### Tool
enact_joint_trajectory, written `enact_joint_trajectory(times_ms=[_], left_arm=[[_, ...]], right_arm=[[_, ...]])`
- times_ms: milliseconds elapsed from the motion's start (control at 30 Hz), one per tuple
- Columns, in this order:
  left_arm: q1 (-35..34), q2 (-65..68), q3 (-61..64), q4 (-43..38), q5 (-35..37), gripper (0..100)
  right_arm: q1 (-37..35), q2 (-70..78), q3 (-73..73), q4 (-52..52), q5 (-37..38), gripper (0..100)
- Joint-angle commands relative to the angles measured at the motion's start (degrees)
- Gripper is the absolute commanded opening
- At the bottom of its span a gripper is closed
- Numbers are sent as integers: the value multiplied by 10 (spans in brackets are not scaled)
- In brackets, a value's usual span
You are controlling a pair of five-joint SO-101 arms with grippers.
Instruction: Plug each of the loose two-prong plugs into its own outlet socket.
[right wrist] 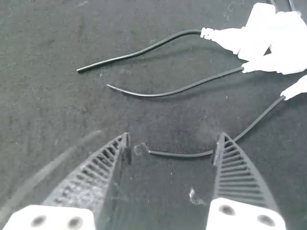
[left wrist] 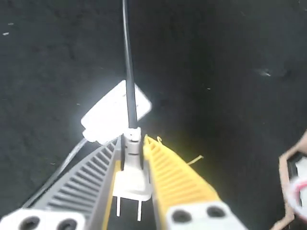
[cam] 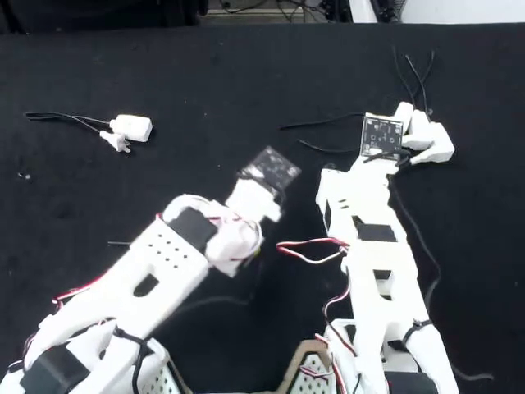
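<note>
1. Your left gripper (left wrist: 132,140) is clenched on a white two-prong plug (left wrist: 129,184). The grey finger (left wrist: 81,191) sits on one flank and the yellow finger (left wrist: 175,182) on the other. The prongs point back at the wrist camera.
2. The plug's black cable (left wrist: 127,57) runs straight out past the fingertips. It crosses over a white outlet socket (left wrist: 108,117) lying on the black mat (cam: 246,82) just beyond them.
3. High view: your left arm (cam: 164,263) comes in from 7 o'clock, and its wrist is near the mat's centre.
4. Your right gripper (right wrist: 174,139) is released, with its fingers (right wrist: 96,184) spread wide above the mat. A thin black wire (right wrist: 182,154) lies on the mat across the gap.
5. Your right arm (cam: 369,238) reaches from 5 o'clock up to about 1 o'clock. A white cluster (cam: 426,139) of plug and socket bodies sits at 3 o'clock of its wrist, touching or just beside it. You cannot tell which of them are mated.
6. Two black wire tails (right wrist: 144,50) lead out of that cluster onto the mat, near the open fingers.
7. At 10 o'clock on the mat lies a second socket (cam: 133,127). A small plug (cam: 116,142) sits just beside it at its 7 o'clock, unplugged, and its lead (cam: 66,119) trails toward 9 o'clock.
</note>
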State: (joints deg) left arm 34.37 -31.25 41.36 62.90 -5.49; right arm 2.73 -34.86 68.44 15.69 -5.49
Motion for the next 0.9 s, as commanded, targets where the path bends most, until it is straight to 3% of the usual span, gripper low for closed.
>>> enact_joint_trajectory(times_ms=[0, 67, 233, 567, 700, 867], left_arm=[[37, -18, 7, 11, 6, 199], [36, -20, 9, 14, 6, 246], [-4, -24, -3, 17, 2, 234], [-262, -19, 0, 13, 5, 234], [-315, -18, 19, -5, 6, 234], [-320, -18, 102, -86, 6, 234]], right_arm=[[10, -22, -36, -11, -6, 272], [10, -22, -36, -11, -6, 272], [8, -22, -36, -10, -5, 272], [4, -22, -36, -9, -4, 272], [5, -23, -37, -2, -4, 272], [-28, -84, -87, 149, -4, 272]])
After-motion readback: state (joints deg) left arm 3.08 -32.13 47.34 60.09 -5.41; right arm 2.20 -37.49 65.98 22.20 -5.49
